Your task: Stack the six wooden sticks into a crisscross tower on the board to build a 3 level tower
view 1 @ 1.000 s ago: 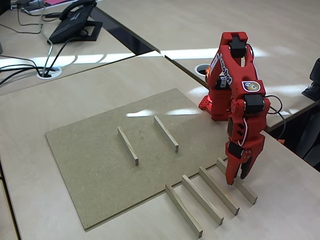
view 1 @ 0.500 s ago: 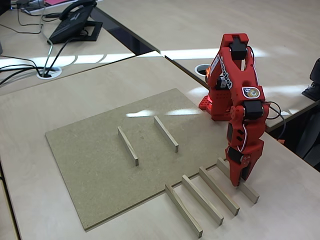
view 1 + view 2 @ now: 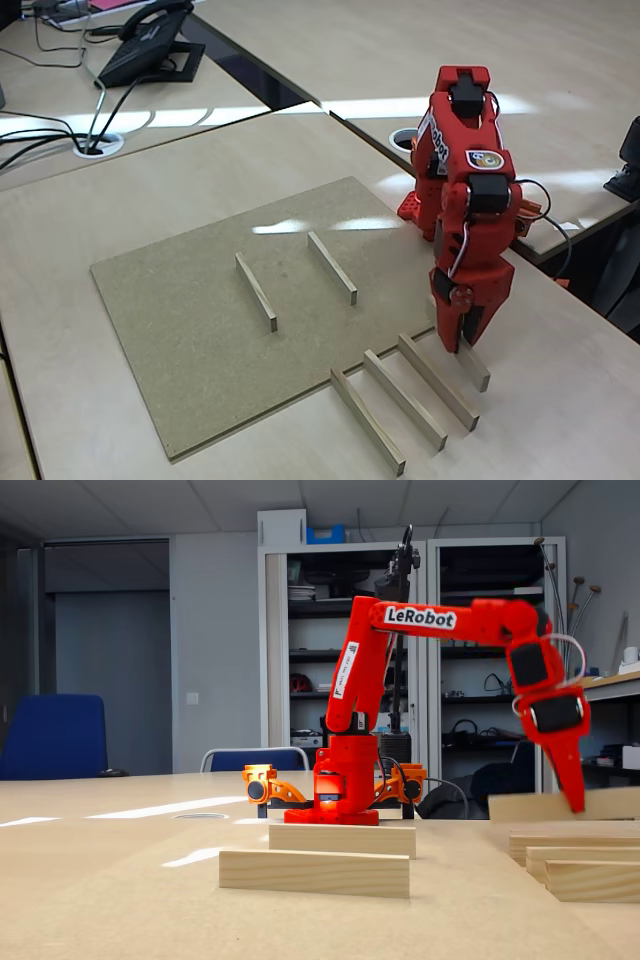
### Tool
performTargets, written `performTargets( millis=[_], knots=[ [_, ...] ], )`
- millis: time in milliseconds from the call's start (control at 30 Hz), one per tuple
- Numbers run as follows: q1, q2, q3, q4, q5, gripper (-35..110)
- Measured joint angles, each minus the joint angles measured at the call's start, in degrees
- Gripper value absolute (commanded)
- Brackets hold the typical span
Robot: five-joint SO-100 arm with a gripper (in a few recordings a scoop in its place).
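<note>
Two wooden sticks (image 3: 256,291) (image 3: 332,267) lie parallel and apart on the brown-grey board (image 3: 180,330). They are the near bars (image 3: 314,873) (image 3: 342,840) in the low fixed view. Three more sticks (image 3: 368,420) (image 3: 404,399) (image 3: 437,381) lie side by side on the pale table off the board's right corner. My red gripper (image 3: 462,340) points down over the fourth stick (image 3: 474,368) and is shut on it. In the low view, that stick (image 3: 530,806) sits slightly higher than the others (image 3: 580,860), with my gripper (image 3: 574,798) in front of it.
The arm's red base (image 3: 430,215) stands behind the board's right corner. A desk phone (image 3: 150,45) and cables (image 3: 97,146) lie on the far left table. A dark gap (image 3: 260,75) separates the tables. Shelves and a blue chair (image 3: 55,735) stand in the background.
The gripper went from open around the rightmost stick to shut on it, then shifted left toward the board. The stick moved with it and its far end rose off the table.
</note>
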Motion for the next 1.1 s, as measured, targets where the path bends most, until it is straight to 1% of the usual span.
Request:
performTargets(
  millis=[133,233,333,433,500,700,867,1033,1100],
  knots=[
    [4.0,1.9,-6.8,10.4,7.4,0],
    [9.1,3.8,-9.8,15.3,14.2,0],
    [14.1,6.3,-9.3,17.1,21.8,0],
    [20.5,7.0,-8.7,17.2,26.1,0],
    [25.0,7.0,-8.7,16.0,26.6,0],
    [38.1,6.0,-9.1,14.4,23.8,0],
    [45.4,5.6,-3.5,12.7,23.9,0],
    [51.3,4.4,-2.7,10.6,22.1,0],
    [53.4,3.8,-3.2,11.4,20.7,0]
  ],
)
